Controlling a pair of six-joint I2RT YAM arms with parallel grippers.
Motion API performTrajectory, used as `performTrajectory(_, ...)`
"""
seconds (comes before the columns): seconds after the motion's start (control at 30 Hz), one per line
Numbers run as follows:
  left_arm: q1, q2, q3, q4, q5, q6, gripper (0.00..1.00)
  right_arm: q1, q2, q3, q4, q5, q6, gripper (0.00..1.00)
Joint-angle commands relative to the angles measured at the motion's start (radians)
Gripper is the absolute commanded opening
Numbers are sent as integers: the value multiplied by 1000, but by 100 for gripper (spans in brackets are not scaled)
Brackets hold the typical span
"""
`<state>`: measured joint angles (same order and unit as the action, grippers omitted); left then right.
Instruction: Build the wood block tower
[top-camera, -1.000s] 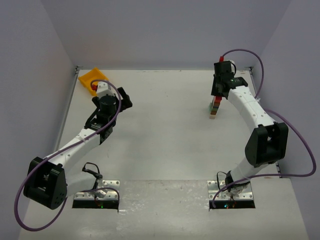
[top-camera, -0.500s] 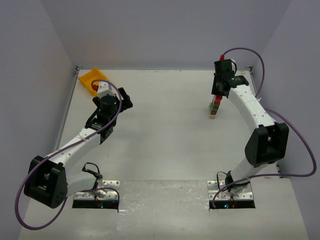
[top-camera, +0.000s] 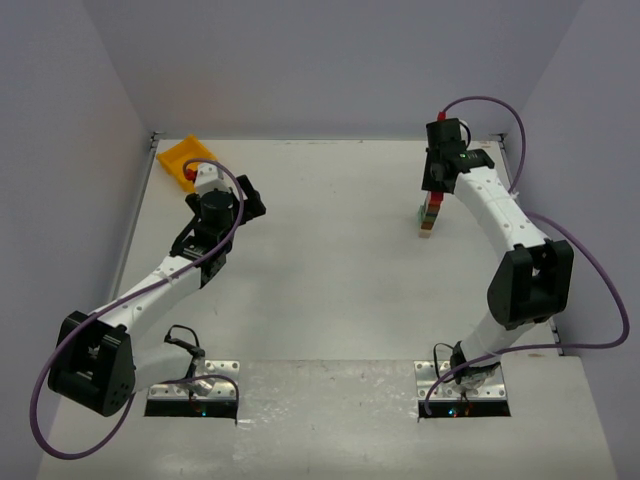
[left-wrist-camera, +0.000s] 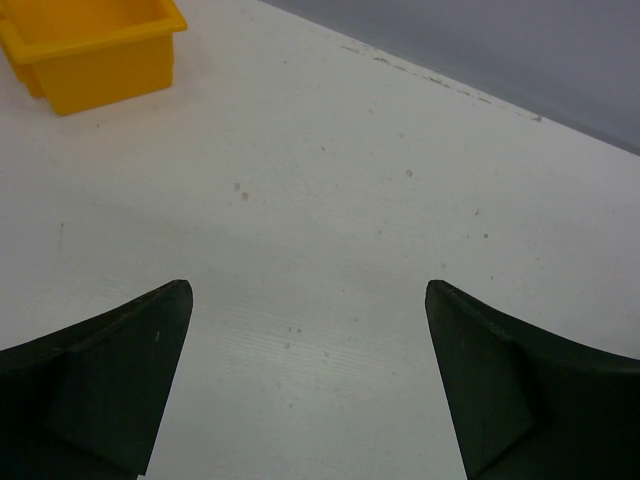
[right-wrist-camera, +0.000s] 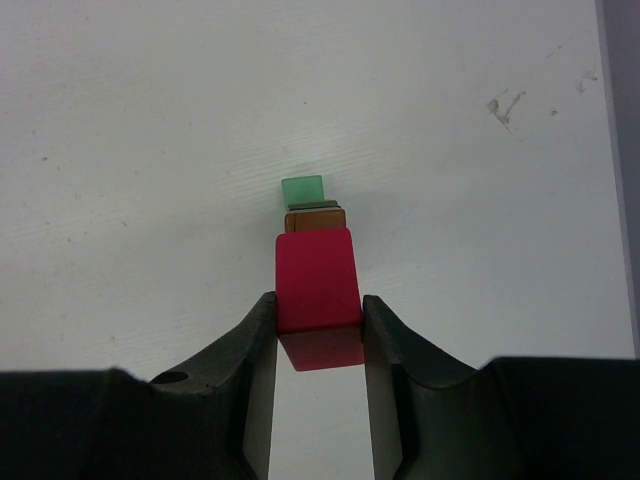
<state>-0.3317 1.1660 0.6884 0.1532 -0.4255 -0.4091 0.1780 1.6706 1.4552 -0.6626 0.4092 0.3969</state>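
Two arms reach from the near edge toward the far side. On the left, the left gripper (left-wrist-camera: 305, 290) hangs spread wide over bare table (left-wrist-camera: 330, 180), with the bin (left-wrist-camera: 90, 40) far-left of it. The right arm arches over the tower (top-camera: 428, 220) at far right, and the right gripper (right-wrist-camera: 318, 305) pinches its magenta top block (right-wrist-camera: 318, 270). A brown block (right-wrist-camera: 315, 218) and a green block (right-wrist-camera: 303, 189) show beneath. The narrow stack stands upright, long axis vertical.

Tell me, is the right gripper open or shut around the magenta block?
The right gripper is shut on the magenta block: in the right wrist view both fingers touch its sides, no gap visible.
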Motion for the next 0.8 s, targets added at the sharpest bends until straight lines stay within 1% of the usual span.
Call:
performTrajectory(0.0,10,1,42,37,4,-7,100,-5,1,48,1,8,17,18)
performTrajectory(0.3,10,2,42,37,8,-5,100,-5,2,53,-3,8,16,26)
performTrajectory(0.4,10,1,41,37,8,-5,100,-6,1,53,-6,7,17,27)
performTrajectory(0.6,10,1,40,37,8,-5,100,-5,3,56,-8,7,16,38)
performTrajectory(0.77,10,4,40,40,9,-5,100,-6,4,57,-8,9,16,40)
